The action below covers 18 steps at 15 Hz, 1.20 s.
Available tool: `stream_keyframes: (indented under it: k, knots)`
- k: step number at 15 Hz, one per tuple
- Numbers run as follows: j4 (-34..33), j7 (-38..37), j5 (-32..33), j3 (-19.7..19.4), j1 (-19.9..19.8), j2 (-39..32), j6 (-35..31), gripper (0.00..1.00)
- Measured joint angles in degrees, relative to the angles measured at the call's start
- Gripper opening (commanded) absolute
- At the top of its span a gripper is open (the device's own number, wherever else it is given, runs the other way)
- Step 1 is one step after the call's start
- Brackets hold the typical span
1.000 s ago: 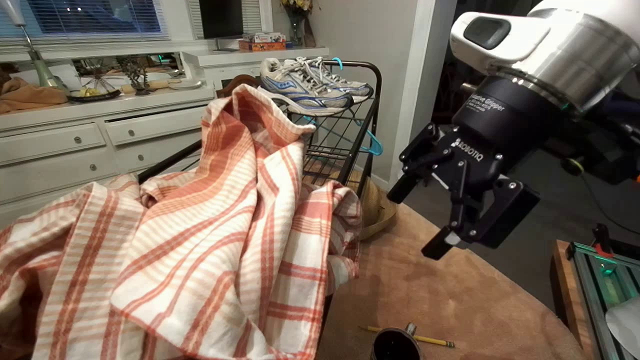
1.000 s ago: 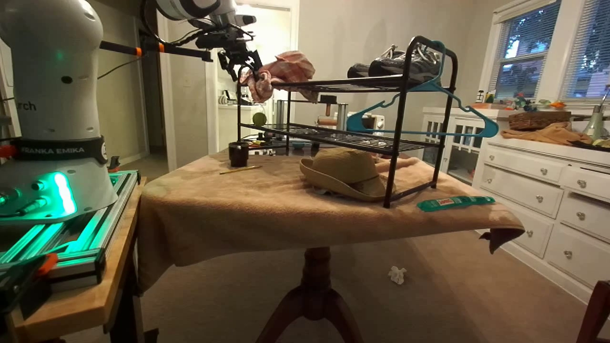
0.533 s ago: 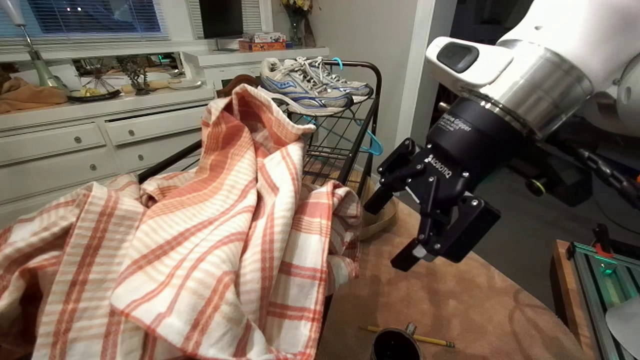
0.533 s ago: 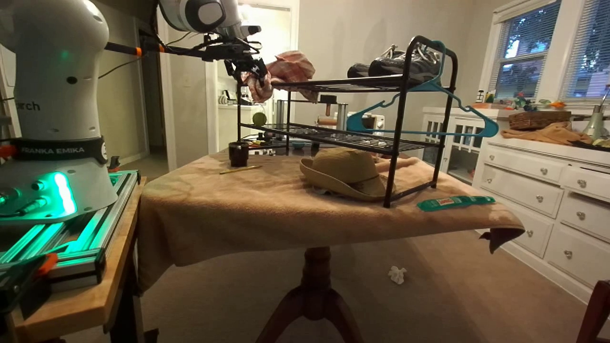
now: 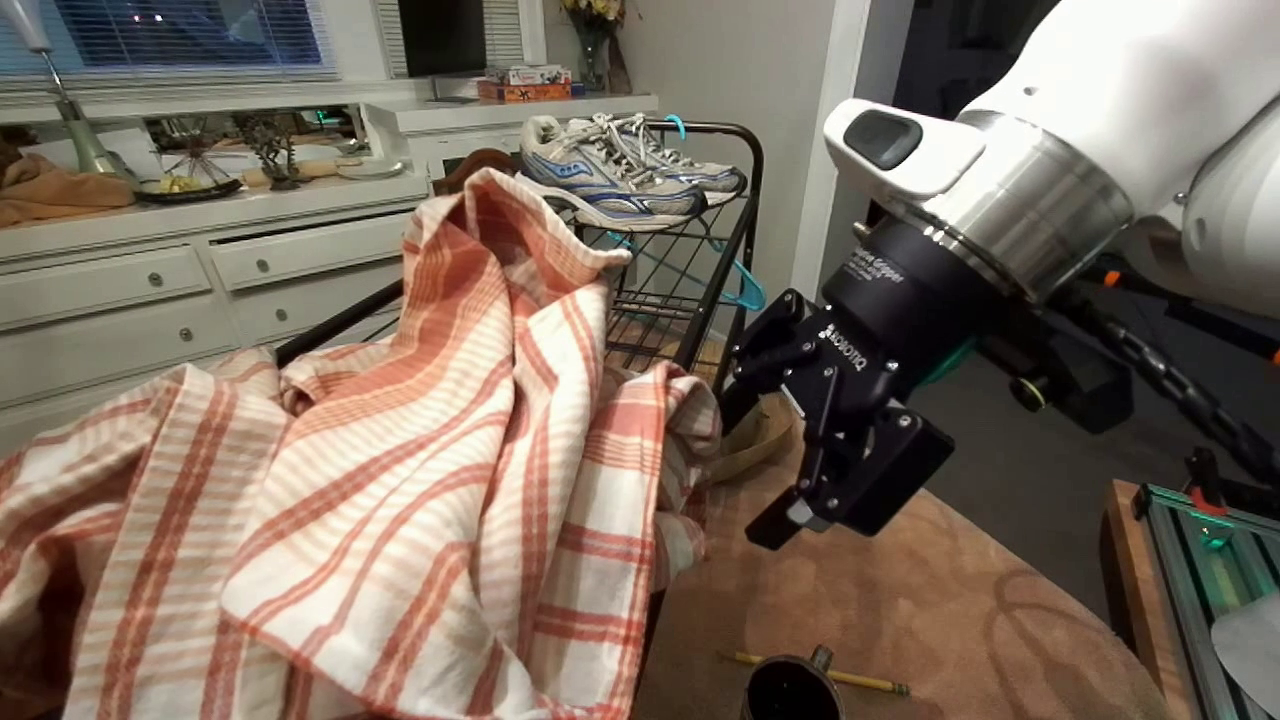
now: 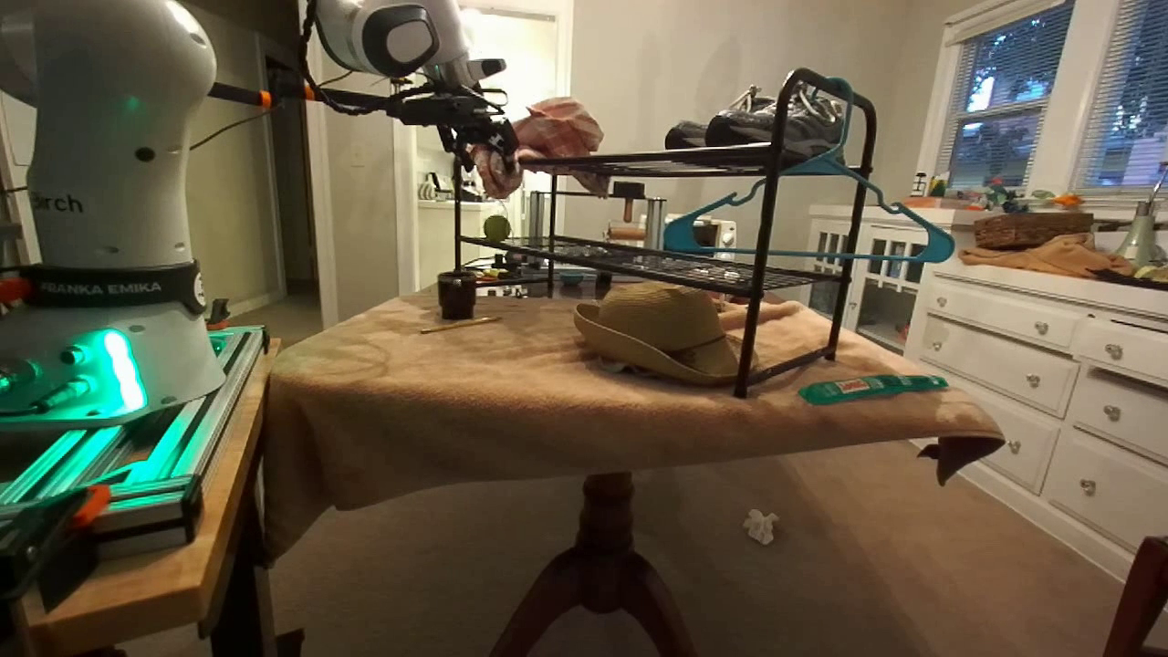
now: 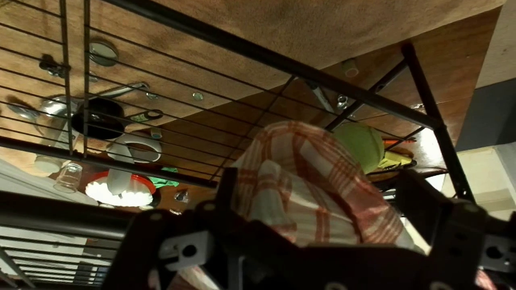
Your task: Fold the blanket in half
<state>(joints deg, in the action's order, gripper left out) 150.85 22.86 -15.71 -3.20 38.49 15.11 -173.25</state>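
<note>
My gripper [image 5: 745, 477] has its two fingers [image 5: 780, 518] spread well apart; in an exterior view they point down toward seven o'clock. The blanket [image 5: 400, 470], cream-white with orange-red stripes and checks, lies at nine o'clock from me there, rumpled into peaks and loose folds. In an exterior view it is heaped on the top shelf of a black wire rack [image 6: 639, 166], a bunched part hanging over the edge by my fingertips. In my wrist view a rounded fold of it rises between the fingers; whether either one touches it, I cannot tell.

The running shoes [image 6: 776, 128] sit on the same shelf, at three o'clock from my gripper, with a teal hanger [image 6: 937, 245] hung at that end. Below, on the tan tablecloth [image 6: 383, 392], a straw hat [image 6: 652, 319] sits between four and five o'clock, and a dark mug [image 6: 456, 297] stands at six with a pencil [image 6: 461, 325] just beside it. In the wrist view a yellow-green ball [image 7: 360, 149] shows at two o'clock from the fold.
</note>
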Motion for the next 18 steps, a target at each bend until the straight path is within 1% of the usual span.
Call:
stream_keyframes:
  k: [4, 7, 10, 14, 15, 18]
  knots:
    - [-0.74, 0.00, -0.01, -0.29, 1.63, -2.42, -3.77, 1.00]
    - [-0.98, -0.04, 0.07, -0.28, 1.13, -4.50, -7.19, 1.00]
    - [-1.22, -0.75, 0.13, -0.07, -0.36, -6.39, -9.94, 1.00]
    - [-2.60, -2.55, 0.03, 0.32, -0.21, -8.16, -10.18, 1.00]
    - [-2.84, -2.92, 0.03, 0.53, 0.04, -8.43, -10.18, 0.80]
    - [-3.41, -3.82, 0.03, 1.29, 0.65, -9.08, -10.20, 0.58]
